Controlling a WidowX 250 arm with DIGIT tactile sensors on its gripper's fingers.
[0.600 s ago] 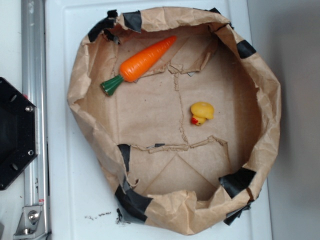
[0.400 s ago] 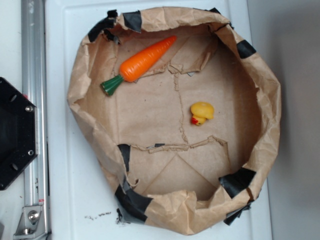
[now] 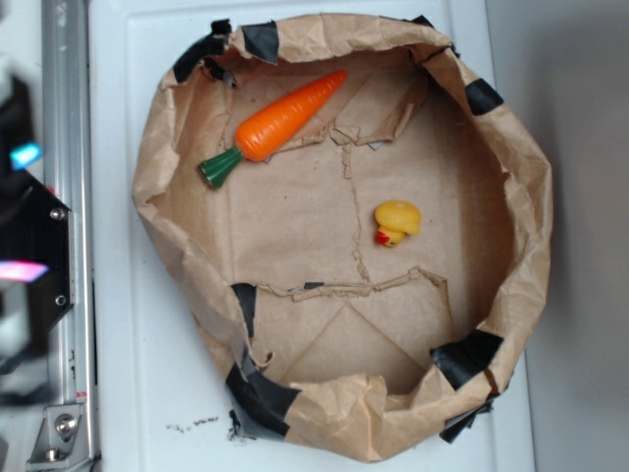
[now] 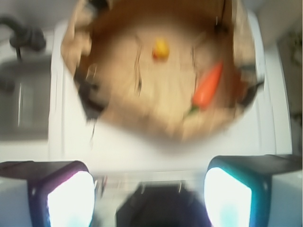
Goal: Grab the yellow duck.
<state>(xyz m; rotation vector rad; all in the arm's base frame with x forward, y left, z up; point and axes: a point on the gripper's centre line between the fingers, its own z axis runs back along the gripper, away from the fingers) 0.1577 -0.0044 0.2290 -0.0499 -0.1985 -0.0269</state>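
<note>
The yellow duck [image 3: 397, 222] is a small rounded toy with a red beak, lying right of centre on the floor of a brown paper bag tray [image 3: 157, 147]. In the blurred wrist view the yellow duck [image 4: 161, 48] shows far ahead, near the top. My gripper [image 3: 20, 211] is a blurred shape at the far left edge, outside the tray and well away from the duck. Seen from the wrist, the gripper [image 4: 149, 198] is open, its two fingers [image 4: 71, 198] wide apart with nothing between them.
An orange carrot [image 3: 285, 116] with a green stem lies at the tray's upper left; the carrot [image 4: 207, 86] sits right of the duck in the wrist view. The tray's crumpled walls carry black tape [image 3: 260, 398]. A metal rail [image 3: 67, 118] and a black base [image 3: 34, 265] stand on the left.
My gripper has come into the exterior view at the left edge, blurred by motion; earlier it was out of view. The duck and the carrot have not moved.
</note>
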